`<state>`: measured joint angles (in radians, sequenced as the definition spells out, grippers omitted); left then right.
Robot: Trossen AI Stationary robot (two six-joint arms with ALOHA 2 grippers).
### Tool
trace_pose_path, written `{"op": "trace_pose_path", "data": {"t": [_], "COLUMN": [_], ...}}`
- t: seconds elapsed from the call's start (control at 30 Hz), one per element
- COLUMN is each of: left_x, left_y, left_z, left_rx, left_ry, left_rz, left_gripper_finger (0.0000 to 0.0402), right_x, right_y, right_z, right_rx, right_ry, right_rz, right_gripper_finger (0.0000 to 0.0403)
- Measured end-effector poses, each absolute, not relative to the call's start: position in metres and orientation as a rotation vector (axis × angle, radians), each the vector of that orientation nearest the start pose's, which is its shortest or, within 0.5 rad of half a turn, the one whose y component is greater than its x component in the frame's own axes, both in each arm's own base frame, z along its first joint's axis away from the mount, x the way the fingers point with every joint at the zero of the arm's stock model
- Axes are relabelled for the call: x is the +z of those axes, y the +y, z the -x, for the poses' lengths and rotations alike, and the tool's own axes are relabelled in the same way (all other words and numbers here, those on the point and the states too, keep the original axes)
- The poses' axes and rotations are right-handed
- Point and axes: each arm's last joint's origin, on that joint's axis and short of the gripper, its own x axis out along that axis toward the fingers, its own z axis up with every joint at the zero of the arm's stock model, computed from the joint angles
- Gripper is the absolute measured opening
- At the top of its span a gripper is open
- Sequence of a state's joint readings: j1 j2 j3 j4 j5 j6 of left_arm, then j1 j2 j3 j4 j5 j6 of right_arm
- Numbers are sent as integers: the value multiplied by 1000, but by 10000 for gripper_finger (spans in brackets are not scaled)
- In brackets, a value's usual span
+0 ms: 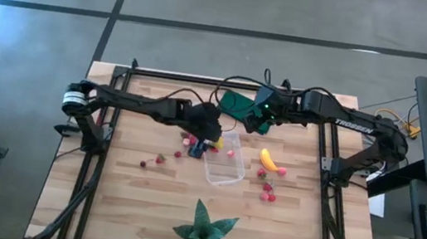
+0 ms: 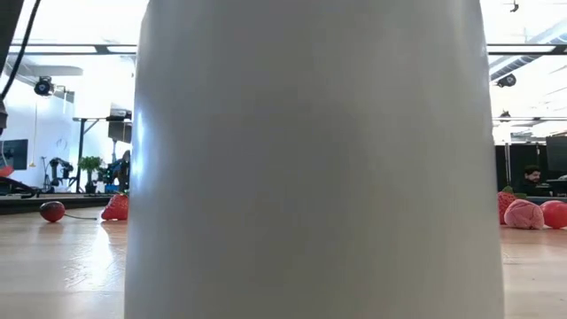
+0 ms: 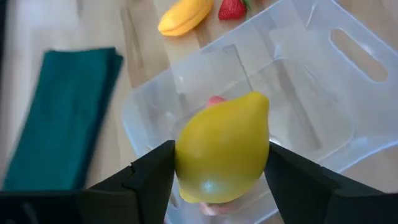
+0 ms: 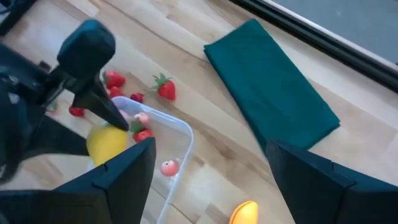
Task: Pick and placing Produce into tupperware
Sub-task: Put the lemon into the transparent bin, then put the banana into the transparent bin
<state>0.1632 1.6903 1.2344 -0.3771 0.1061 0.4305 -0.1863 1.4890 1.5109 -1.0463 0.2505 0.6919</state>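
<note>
Yellow plastic, smooth and glossy: the lemon [image 3: 222,148] sits between the left gripper [image 3: 221,177]'s fingers, directly above the clear tupperware [image 1: 224,162] at table centre. We judge the placing step in hand; next, those fingers must part fully to drop it. At three o'clock of the tub lie the banana [image 1: 270,160] and berries. Farther, at twelve o'clock, the right gripper [image 4: 208,165] hovers open, empty.

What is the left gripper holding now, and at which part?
The left gripper holds a yellow lemon by its two sides, over the clear tub. The right gripper holds nothing.
</note>
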Motion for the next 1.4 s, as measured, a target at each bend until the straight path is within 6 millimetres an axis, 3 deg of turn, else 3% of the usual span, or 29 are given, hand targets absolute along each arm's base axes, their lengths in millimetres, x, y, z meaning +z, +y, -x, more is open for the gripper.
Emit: {"op": "trace_pose_path", "data": {"t": [0.17,0.37,0.57,0.77,1.07,1.4], "left_x": [239,258,292,312,310,296], "left_y": [55,56,63,72,69,64], "left_z": [-356,-347,-316,-277,-219,-202], "left_rx": [-109,-35,69,149,224,262], "left_ry": [848,822,809,785,730,701], "left_rz": [-260,-298,-290,-219,-153,-62], "left_gripper_finger": [256,292,297,297,297,297], "right_x": [345,333,320,298,247,191], "right_y": [-61,-60,-47,-21,16,10], "right_z": [-285,-284,-273,-257,-249,-245], "right_rx": [-755,-782,-803,-851,-871,-972], "right_ry": [855,886,1049,1229,1238,1225], "right_rz": [-595,-644,-676,-680,-794,-867], "right_gripper_finger": [300,310,311,309,310,308]}}
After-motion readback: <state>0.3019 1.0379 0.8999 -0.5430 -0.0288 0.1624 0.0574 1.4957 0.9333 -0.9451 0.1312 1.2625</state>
